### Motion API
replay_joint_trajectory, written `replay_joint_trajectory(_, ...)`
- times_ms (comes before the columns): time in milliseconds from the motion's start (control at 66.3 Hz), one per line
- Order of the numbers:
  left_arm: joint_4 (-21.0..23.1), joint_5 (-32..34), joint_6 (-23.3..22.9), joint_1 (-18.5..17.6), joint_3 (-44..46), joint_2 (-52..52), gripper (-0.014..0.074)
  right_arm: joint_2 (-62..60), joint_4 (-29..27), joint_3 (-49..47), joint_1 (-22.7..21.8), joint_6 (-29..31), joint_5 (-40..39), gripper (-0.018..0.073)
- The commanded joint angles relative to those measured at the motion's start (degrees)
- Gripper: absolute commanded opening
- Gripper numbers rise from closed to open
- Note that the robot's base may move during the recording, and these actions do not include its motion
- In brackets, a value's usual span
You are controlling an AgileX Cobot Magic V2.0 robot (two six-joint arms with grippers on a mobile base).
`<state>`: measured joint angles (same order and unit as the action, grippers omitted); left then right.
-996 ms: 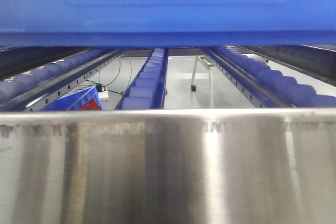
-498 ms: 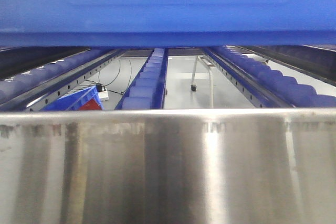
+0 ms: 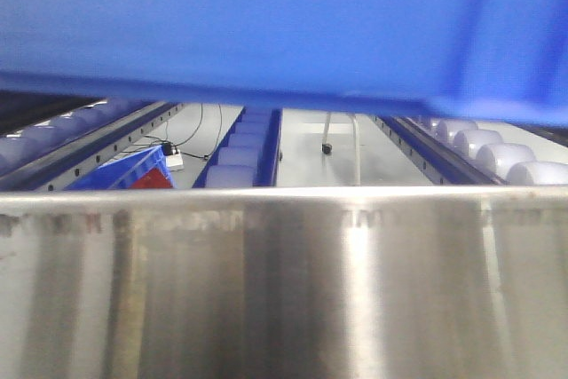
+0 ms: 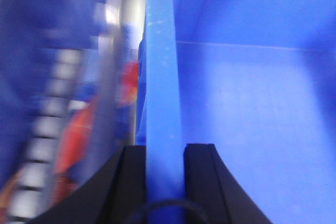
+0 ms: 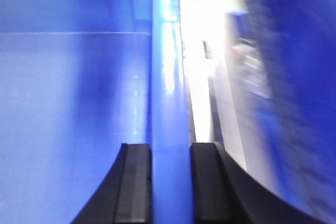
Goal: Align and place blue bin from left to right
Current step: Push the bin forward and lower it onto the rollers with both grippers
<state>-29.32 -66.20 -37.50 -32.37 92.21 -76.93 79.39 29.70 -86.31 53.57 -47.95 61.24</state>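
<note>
The blue bin (image 3: 266, 24) fills the top of the front view, its underside edge slanting lower toward the right, with a raised rib showing at its right end. In the left wrist view my left gripper (image 4: 164, 148) is shut on the bin's left rim (image 4: 160, 77), one black finger on each side of the wall, with the bin's inside (image 4: 252, 103) to the right. My right gripper (image 5: 170, 148) is shut the same way on the bin's right rim (image 5: 165, 77), the bin's inside (image 5: 73, 103) lying to the left. Both wrist views are blurred.
A stainless steel panel (image 3: 284, 281) spans the lower half of the front view. Behind it run roller rails: a blue centre track (image 3: 248, 153), pale rollers (image 3: 497, 153) at right and a rail at left. Below lie a small blue tub (image 3: 133, 170), floor cables and a white frame leg (image 3: 355, 144).
The bin has shifted and tilted in the front view: its lower edge now drops toward the right, hides more of the rails, and a rib has come into view at right.
</note>
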Motion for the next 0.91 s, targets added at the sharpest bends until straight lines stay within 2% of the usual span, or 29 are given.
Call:
replay_joint_trajectory(0, 4.42, 7.8, 0.93, 0.08, 0.71, -1.64, -0.0111, 0.87, 0.48, -0.91, -0.35, 0.1, -8.01, -0.0076)
replay_joint_trajectory(302, 6.12, 14.85, 1.45, 0.13, -6.46, -3.35, -0.0111, 1.99, 0.48, -0.91, -2.26, -0.13, -7.77, -0.0077)
replay_joint_trajectory(483, 5.88, 15.26, 1.45, 0.13, -6.98, -3.48, -0.0111, 3.69, -1.09, -0.91, -2.48, -0.13, -7.71, -0.0078)
replay_joint_trajectory(573, 4.69, 15.11, 1.45, 0.37, -6.98, -3.73, -0.0111, 4.22, -1.08, -0.91, -2.48, -0.13, -7.71, -0.0078)
replay_joint_trajectory(890, 4.69, 15.18, 1.45, 0.75, -6.98, -5.02, -0.0111, 4.95, -0.96, -0.91, -2.48, -0.13, -7.71, -0.0078)
